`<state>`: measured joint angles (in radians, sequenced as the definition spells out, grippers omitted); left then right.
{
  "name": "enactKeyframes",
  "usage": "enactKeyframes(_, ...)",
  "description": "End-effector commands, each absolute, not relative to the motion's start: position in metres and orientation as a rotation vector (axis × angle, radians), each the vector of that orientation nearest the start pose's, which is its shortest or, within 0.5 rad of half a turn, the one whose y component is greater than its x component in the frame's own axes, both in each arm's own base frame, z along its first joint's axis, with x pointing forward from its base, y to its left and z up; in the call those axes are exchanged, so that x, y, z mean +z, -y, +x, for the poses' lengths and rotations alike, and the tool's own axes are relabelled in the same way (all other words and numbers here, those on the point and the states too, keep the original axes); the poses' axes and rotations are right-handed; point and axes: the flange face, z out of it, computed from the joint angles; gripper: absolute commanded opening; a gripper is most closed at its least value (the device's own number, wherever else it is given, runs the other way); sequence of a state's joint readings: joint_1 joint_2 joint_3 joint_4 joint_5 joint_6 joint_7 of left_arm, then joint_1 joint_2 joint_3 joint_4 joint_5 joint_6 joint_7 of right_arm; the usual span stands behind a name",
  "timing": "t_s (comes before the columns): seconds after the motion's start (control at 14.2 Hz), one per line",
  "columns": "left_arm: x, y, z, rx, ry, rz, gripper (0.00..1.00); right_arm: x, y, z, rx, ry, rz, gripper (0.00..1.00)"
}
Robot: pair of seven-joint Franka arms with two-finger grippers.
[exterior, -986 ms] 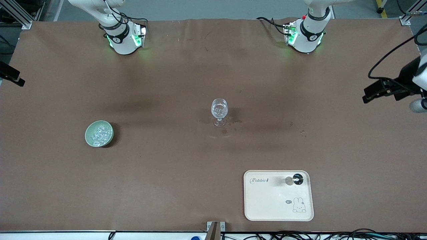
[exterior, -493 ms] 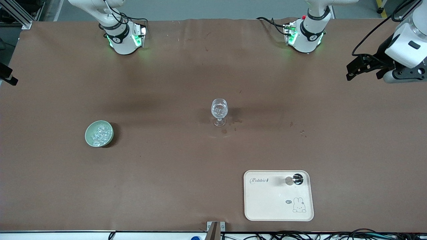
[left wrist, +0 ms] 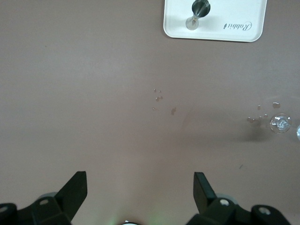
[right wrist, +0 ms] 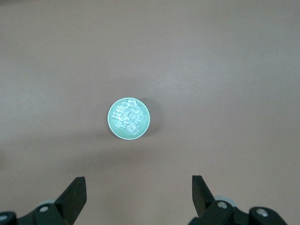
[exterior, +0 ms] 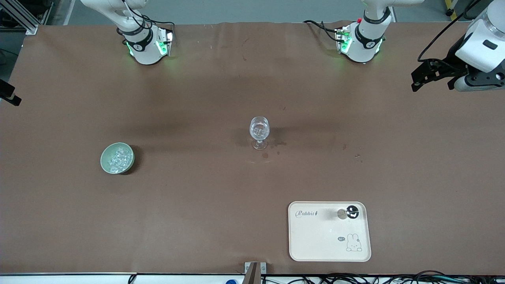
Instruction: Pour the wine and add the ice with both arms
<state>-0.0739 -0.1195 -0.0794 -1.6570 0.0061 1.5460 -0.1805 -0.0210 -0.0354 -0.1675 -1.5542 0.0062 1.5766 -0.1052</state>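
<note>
A wine glass (exterior: 259,131) stands mid-table holding clear contents (ice or liquid, unclear). Ice bowl (exterior: 117,158) at its 9 o'clock; tray (exterior: 315,244) with goblet (exterior: 352,212) at 5. Both pincers, left (left wrist: 140,187) and right (right wrist: 139,187), hang open, gripping nothing.

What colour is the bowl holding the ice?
Pale green bowl, seen best in the right wrist view, with clear ice inside.

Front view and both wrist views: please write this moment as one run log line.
left gripper: open, high over table | right gripper: open, high, off to side of bowl of ice | wine glass: upright, mid-table | tray: holds small goblet
</note>
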Motion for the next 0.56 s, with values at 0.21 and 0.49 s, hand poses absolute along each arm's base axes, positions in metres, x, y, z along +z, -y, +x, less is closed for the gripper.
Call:
enactKeyframes(0.21,0.6555,0.0761,0.5138,-0.031,0.001,-3.101,1.00,0.6530,0.1006,0.5360,-0.079,-0.107,-3.120,0.99)
enactKeyframes(0.49,0.6515,0.0748,0.5158,-0.016,0.003,-3.102,1.00,0.6523,0.0997,0.5362,-0.077,-0.104,-3.120,0.99)
